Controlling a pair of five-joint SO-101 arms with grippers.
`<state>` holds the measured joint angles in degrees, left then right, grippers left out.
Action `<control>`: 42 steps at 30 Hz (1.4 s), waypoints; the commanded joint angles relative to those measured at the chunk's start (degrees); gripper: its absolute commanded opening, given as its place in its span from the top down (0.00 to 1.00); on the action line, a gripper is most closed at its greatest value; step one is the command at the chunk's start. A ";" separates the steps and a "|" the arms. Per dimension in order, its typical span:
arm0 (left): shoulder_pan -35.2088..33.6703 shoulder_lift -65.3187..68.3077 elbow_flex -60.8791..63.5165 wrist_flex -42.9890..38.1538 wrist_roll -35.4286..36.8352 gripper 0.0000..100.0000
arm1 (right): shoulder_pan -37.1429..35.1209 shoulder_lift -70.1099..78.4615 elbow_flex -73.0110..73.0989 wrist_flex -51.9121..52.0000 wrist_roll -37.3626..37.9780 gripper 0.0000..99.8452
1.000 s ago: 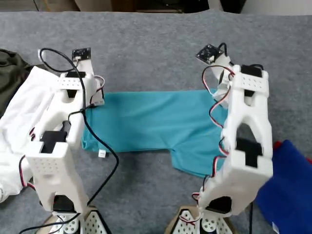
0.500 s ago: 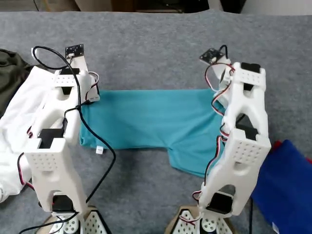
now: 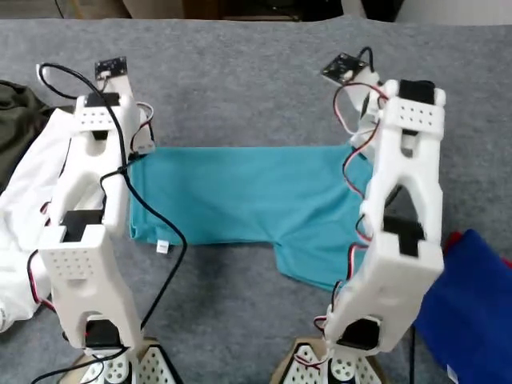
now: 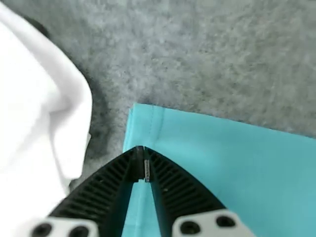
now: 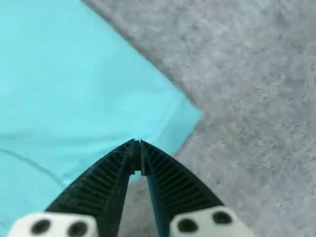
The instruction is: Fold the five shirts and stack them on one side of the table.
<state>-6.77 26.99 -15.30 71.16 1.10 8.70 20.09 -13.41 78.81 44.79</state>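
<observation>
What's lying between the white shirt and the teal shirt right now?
Nothing: in the left wrist view a narrow strip of bare grey table cover separates the white shirt from the teal shirt.

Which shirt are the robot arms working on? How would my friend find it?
Look at the grey table, between the left arm and right arm. The teal shirt lies spread flat there. The white shirt and dark blue shirt beside it sit bunched at the sides.
</observation>
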 commanded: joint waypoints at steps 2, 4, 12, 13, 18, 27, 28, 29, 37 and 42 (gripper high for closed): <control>-0.97 -0.92 -6.51 2.29 0.09 0.98 | -1.01 -15.69 15.69 -6.15 -1.93 0.99; -1.49 -0.40 -6.95 1.32 0.09 0.98 | -0.92 -21.49 25.45 -11.16 -2.02 0.99; -1.49 3.65 -0.26 -9.49 0.53 0.98 | 2.42 -26.68 47.08 -31.65 -5.45 0.99; -1.49 4.53 -0.26 -9.67 0.53 0.98 | 3.12 -25.71 46.90 -31.74 -5.45 0.99; -3.08 8.04 -0.26 -9.49 0.44 0.98 | 6.73 -17.89 46.11 -33.76 -5.19 0.99; -5.01 9.19 -3.69 -9.76 0.18 0.98 | 8.22 -10.95 38.02 -30.51 -4.04 0.99; -4.92 9.19 -3.78 -9.58 0.18 0.98 | 8.04 -11.03 37.76 -30.24 -4.04 0.99; -4.75 9.19 -3.78 -9.49 0.18 0.98 | 7.87 -11.38 37.49 -29.36 -4.04 0.99; -4.57 8.57 -8.97 -3.52 0.09 0.98 | 6.11 -25.80 37.93 -20.13 -3.87 0.99; -4.57 8.57 -19.87 6.33 -1.05 0.98 | 4.18 -43.03 40.57 -15.21 -2.99 0.99</control>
<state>-10.81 36.75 -27.16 72.04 1.10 14.15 -11.03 27.12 61.76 40.40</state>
